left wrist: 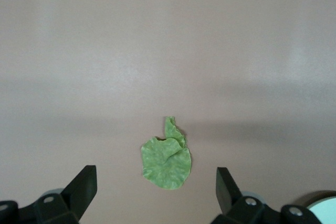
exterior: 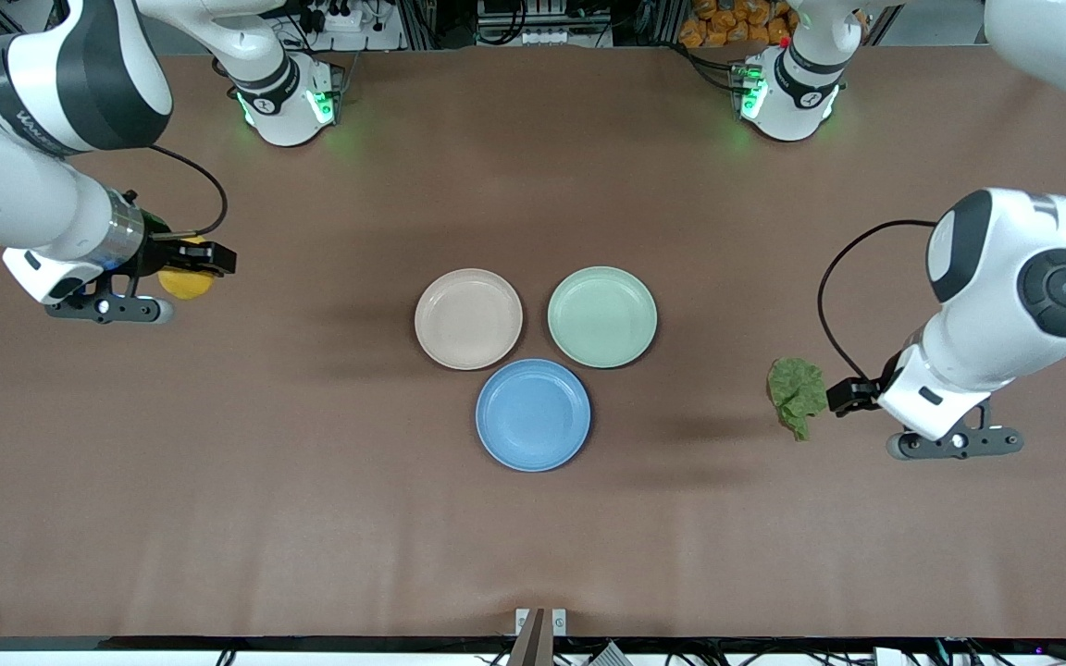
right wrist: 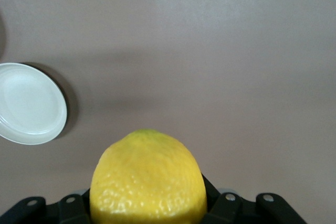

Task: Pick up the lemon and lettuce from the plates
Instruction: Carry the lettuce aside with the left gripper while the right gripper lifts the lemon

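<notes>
Small yellow oval lemon (right wrist: 148, 178) clamped between the closed-in fingers of the right gripper (exterior: 189, 266), up in the air over bare brown tabletop (exterior: 311, 518) toward the right arm's end, well apart from every plate. Seen in the right wrist view bulging out of the dark jaws, filling the gap between them, with a pale round plate (right wrist: 30, 103) off to one side at a distance.

Crinkled green lettuce leaf (exterior: 797, 396) with a narrow stem end lying flat on the table toward the left arm's end, off the plates, loose and ungripped. Just ahead of the left gripper (exterior: 846, 396), whose black fingers (left wrist: 83, 190) stand spread wide apart; shown in the left wrist view in the open space ahead of and between the two fingertips, touching neither. Sliver of the pale mint rim visible at the corner of that view.

Round shallow beige-pink matte plate (exterior: 468, 319) and matching pale mint green matte plate (exterior: 602, 316) side by side mid-table, both bare, well apart from either gripper; beige one toward the right arm's end, mint one toward the left arm's end. Round blue plate (exterior: 533, 414) just beside both, nearer the front camera, tucked between them and nearly touching their rims.
</notes>
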Tool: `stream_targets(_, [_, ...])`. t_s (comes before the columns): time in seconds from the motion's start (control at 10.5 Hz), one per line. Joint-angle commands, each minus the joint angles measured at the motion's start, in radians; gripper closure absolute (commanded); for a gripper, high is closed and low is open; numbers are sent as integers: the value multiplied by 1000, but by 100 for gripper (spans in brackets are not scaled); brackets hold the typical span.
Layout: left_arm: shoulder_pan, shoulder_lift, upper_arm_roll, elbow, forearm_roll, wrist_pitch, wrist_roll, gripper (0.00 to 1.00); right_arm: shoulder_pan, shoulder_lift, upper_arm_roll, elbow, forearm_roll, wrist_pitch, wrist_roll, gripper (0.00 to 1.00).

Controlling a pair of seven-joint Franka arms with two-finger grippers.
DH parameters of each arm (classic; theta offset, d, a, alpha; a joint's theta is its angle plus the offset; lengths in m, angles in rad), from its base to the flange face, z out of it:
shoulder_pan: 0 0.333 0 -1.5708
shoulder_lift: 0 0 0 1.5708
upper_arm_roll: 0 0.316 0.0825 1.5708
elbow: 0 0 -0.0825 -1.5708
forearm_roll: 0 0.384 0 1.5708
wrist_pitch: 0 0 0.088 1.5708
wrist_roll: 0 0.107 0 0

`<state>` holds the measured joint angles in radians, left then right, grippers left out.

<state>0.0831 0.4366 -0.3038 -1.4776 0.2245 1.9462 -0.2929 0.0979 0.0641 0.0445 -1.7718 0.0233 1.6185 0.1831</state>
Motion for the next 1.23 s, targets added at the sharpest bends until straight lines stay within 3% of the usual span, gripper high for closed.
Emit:
stream_targets(0.0, [6, -70, -3, -13, -24, -62, 8, 0, -58, -49, -2, -18, -16, -17, -124, 61])
stream_targets(0.47, [6, -186, -5, -12, -25, -153, 11, 0, -191, -87, -3, -17, -20, -37, -321, 61])
stream_targets(1.14, [0, -214, -8, -12, -28, -170, 11, 0, -208, -99, -3, -21, -22, 44, -321, 61])
